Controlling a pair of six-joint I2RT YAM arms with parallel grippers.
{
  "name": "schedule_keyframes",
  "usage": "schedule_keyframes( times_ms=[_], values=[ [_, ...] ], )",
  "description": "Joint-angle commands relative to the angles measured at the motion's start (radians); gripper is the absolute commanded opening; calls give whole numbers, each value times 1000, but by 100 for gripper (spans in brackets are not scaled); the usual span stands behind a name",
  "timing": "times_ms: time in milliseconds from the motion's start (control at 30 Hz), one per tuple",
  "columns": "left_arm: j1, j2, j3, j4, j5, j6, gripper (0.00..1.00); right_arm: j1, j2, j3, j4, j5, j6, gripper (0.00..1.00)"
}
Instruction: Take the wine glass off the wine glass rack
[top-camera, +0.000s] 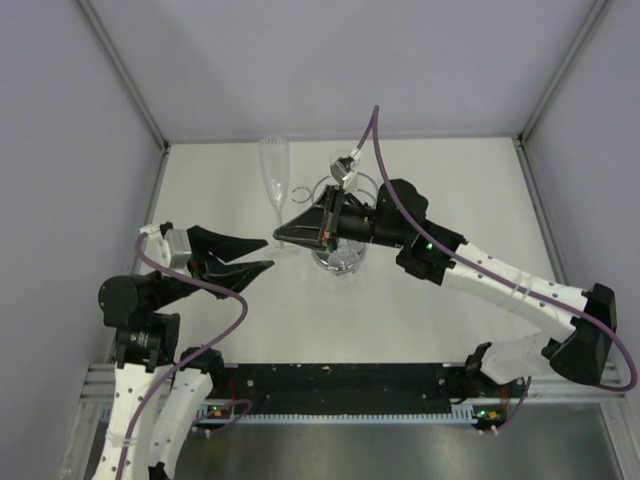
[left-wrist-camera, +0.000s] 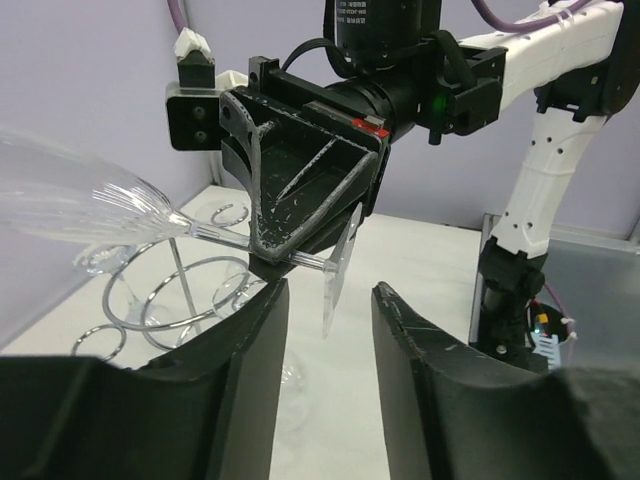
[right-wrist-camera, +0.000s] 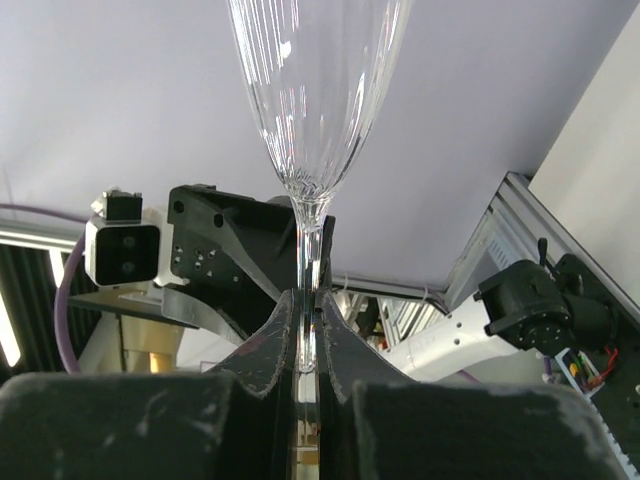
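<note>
The wine glass (top-camera: 275, 172) is a clear ribbed flute. My right gripper (top-camera: 287, 238) is shut on its stem and holds it nearly level, left of the wine glass rack (top-camera: 362, 186), bowl toward the back wall. In the right wrist view the stem (right-wrist-camera: 309, 262) sits pinched between the fingers (right-wrist-camera: 268, 345). My left gripper (top-camera: 262, 253) is open and empty just left of the right fingertips. In the left wrist view (left-wrist-camera: 328, 305) its tips are on either side of the glass's foot (left-wrist-camera: 340, 272). The chrome rack (left-wrist-camera: 182, 296) stands behind, its rings apart from the held glass (left-wrist-camera: 90, 208).
The rack's round mirrored base (top-camera: 340, 262) lies under the right wrist, mid-table. Grey walls close the back and both sides. The right arm (top-camera: 500, 275) stretches across the table's right half. A black rail (top-camera: 340, 385) runs along the near edge.
</note>
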Motion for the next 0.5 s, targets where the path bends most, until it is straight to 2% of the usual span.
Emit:
schedule_keyframes(
  times_ms=[0, 233, 367, 467],
  values=[
    [-3, -15, 15, -39, 9, -22, 47, 16, -10, 70, 6, 8, -59, 0],
    [-3, -56, 55, -99, -44, -80, 57, -21, -85, 69, -99, 8, -180, 0],
    [-3, -33, 72, -101, -55, -190, 59, -73, -177, 6, -177, -8, -268, 0],
    [-3, -6, 75, -73, -86, -300, 62, -89, -254, -7, -287, 8, -409, 0]
  ],
)
